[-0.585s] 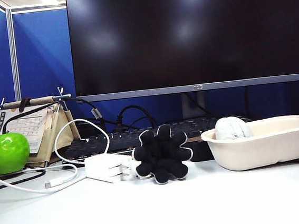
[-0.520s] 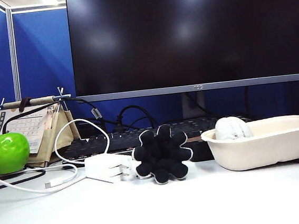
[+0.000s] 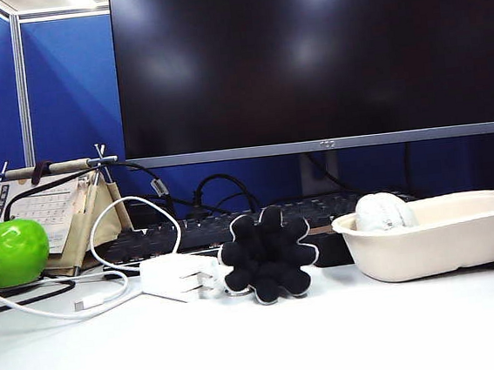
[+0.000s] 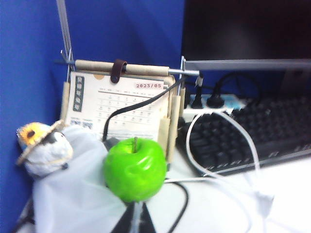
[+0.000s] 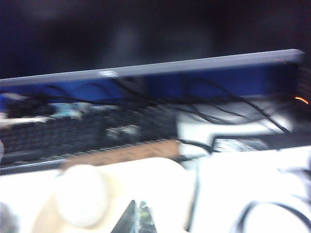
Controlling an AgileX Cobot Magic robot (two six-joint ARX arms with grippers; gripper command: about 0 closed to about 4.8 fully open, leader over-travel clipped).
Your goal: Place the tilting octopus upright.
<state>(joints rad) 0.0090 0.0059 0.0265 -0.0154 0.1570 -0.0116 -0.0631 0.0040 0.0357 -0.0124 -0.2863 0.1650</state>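
Note:
The octopus (image 3: 267, 255) lies tipped on its side on the white table in the exterior view, its black flower-shaped underside facing the camera, beside a white charger (image 3: 179, 275). Neither arm shows in that view. My left gripper (image 4: 135, 219) is shut with nothing in it, its tips pointing at a green apple (image 4: 134, 168) just in front. My right gripper (image 5: 138, 217) is shut and empty too, in front of a beige oval bowl (image 5: 146, 187) that holds a white round lump (image 5: 80, 194). The octopus just shows at the lower left edge of the right wrist view.
A large dark monitor (image 3: 313, 56) stands at the back, with a black keyboard (image 3: 208, 230) under it. On the left are the green apple (image 3: 8, 252), a desk calendar (image 3: 53, 212) and white cables (image 3: 108, 290). The beige bowl (image 3: 449, 240) sits at the right.

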